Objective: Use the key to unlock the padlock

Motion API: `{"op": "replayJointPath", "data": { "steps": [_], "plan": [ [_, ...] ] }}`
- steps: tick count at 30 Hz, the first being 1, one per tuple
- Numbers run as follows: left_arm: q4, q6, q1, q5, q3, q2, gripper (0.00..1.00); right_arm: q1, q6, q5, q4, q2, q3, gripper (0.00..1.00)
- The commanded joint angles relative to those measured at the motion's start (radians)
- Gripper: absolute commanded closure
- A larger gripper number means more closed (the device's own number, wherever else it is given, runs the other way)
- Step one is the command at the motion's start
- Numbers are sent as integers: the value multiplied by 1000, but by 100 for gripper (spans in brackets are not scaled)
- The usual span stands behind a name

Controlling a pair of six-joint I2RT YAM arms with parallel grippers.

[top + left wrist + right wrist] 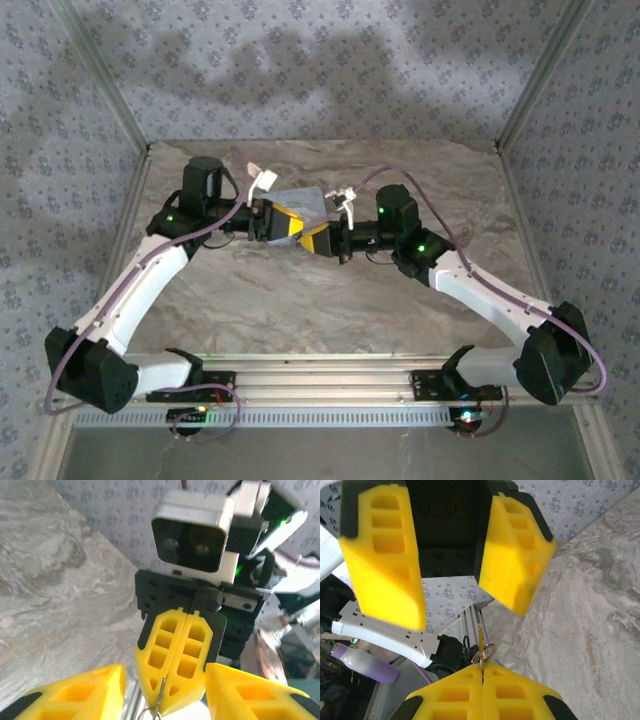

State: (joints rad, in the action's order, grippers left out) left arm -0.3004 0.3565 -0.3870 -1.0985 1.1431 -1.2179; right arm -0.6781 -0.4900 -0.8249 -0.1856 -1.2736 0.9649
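The key (480,634) stands as a thin brass sliver seen edge-on, its lower end pinched in the seam of the right gripper (482,674), whose yellow fingers (455,695) are pressed flat together on it. A small wire key ring (488,652) hangs at the key's base, just above the fingertips. In the left wrist view the same sliver (161,694) pokes from the tip of the closed yellow pair; from so narrow an angle its teeth cannot be made out, though it looks like the blade pointing toward the other arm.

Facing it, the left gripper (465,609) has its fingers (382,565) spread wide apart, one to each side of the key's line and above its tip, touching nothing.

From the top view the two grippers meet nose to nose in the air over the middle of the surface (330,300), nearer its far edge than the near one, the left gripper (283,226) coming from the left side and the right gripper (318,240) from the right. The right arm's wrist camera (192,537) sits just behind its closed fingers.
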Motion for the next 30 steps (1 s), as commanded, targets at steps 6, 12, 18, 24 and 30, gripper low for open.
{"op": "replayJointPath", "data": {
  "steps": [6,12,18,24,30],
  "plan": [
    [234,177,22,26,-126,90,55,11,-51,47,-125,28,-22,100],
    [360,257,13,-2,-178,94,61,10,-61,36,-134,23,-18,100],
    [371,255,-13,-20,-177,79,66,9,-68,40,-137,31,-18,100],
    [354,238,-35,-23,-169,74,71,8,-71,38,-134,31,-17,100],
    [325,217,-41,-23,-168,72,89,8,-71,44,-133,40,-17,100]
  ]
}}
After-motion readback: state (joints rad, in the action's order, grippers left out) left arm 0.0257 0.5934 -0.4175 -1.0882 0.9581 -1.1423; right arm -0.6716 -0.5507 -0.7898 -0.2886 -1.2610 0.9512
